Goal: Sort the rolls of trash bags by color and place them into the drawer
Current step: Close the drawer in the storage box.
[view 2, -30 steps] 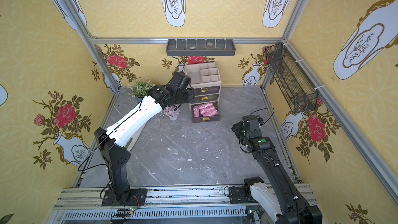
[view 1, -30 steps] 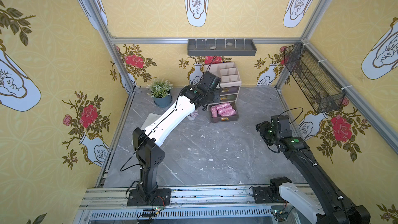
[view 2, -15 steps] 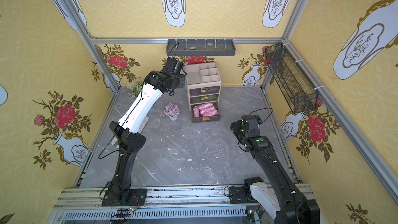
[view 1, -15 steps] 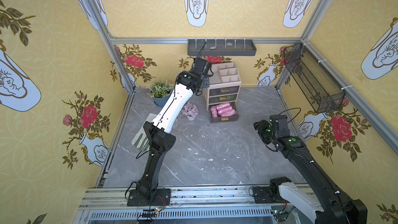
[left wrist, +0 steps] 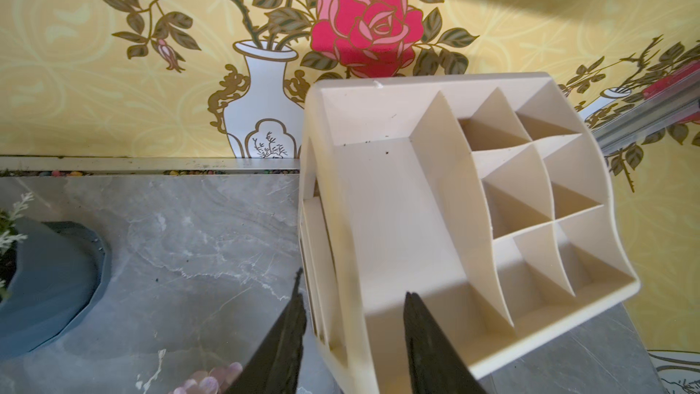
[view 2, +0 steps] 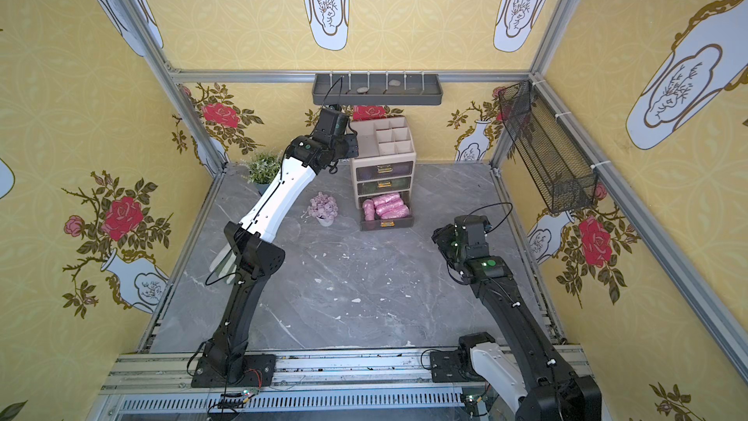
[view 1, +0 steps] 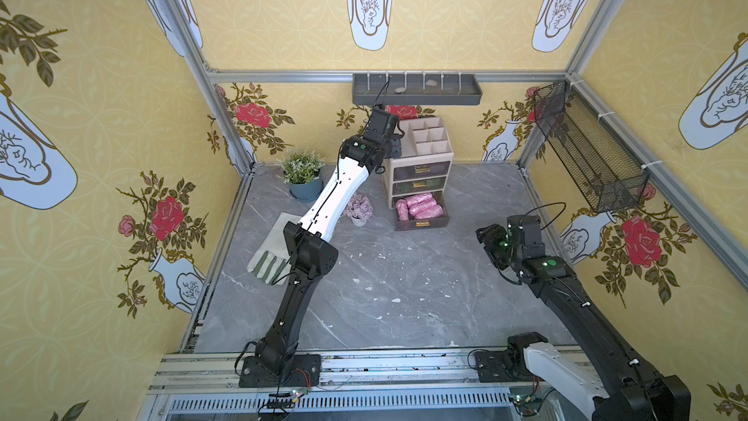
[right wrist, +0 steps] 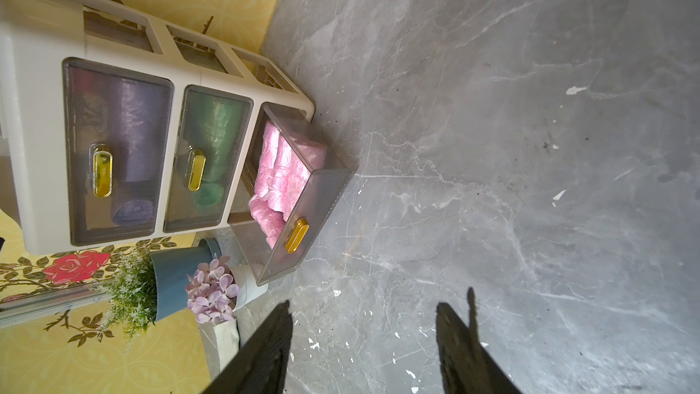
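Arms stand well apart: the left arm stretches far back, white forearm slanting up, wrist raised beside the beige organizer; the left gripper points down over its side edge, jaws parted, nothing held. The right arm is bent, wrist turned toward the organizer, right gripper hovering over the marble floor, jaws wide and empty. Pink rolls lie in the pulled-out bottom drawer; green rolls and purple rolls sit behind the two shut drawer fronts above
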Robot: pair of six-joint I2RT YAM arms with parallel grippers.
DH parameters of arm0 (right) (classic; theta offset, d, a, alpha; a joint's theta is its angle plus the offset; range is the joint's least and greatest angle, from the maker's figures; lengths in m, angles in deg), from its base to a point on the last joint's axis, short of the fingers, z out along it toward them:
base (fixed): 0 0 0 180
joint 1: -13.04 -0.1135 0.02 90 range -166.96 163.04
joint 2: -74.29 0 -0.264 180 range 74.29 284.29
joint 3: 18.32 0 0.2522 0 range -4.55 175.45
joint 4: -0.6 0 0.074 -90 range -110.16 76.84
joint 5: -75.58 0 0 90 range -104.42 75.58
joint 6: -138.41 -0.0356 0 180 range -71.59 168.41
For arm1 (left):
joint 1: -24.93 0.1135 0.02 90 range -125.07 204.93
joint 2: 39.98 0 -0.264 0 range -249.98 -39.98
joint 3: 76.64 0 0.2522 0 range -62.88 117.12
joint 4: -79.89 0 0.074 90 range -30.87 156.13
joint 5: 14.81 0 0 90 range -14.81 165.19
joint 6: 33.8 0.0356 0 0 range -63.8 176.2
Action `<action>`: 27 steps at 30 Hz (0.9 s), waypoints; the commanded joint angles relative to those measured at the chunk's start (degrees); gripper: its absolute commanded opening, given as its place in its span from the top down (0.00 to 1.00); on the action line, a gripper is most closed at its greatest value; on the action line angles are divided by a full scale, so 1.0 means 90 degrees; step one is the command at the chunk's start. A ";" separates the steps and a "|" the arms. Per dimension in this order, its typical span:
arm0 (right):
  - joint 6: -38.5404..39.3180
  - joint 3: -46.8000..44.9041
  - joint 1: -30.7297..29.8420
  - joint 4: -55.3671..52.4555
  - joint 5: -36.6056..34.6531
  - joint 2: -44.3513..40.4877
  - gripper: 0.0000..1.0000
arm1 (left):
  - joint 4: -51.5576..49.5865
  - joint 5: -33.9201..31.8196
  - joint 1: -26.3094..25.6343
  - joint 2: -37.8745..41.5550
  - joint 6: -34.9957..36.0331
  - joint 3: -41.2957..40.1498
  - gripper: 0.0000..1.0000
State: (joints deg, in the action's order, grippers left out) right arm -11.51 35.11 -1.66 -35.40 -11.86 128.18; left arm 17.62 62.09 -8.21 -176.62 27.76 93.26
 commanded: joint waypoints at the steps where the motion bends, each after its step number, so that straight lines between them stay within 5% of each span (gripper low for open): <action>1: 0.0034 -0.0036 0.0000 0.0079 0.0008 0.0009 0.39 | 0.0376 -0.0070 0.0021 -0.0134 0.0143 -0.0011 0.57; 11: 0.0037 -0.0065 0.0002 0.0117 0.0022 0.0081 0.39 | 0.0236 -0.0457 0.0021 -0.0422 0.0213 -0.0015 0.64; 27: -0.0051 -0.0311 -0.0055 0.1004 0.0558 0.0551 0.39 | 0.0152 -0.0943 -0.0221 -0.0423 -0.0077 -0.0056 0.87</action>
State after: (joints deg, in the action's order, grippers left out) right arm -11.55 32.88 -1.81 -31.77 -9.19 132.34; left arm 19.39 55.20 -9.96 -180.24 26.95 92.91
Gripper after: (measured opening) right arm 0.611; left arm 0.141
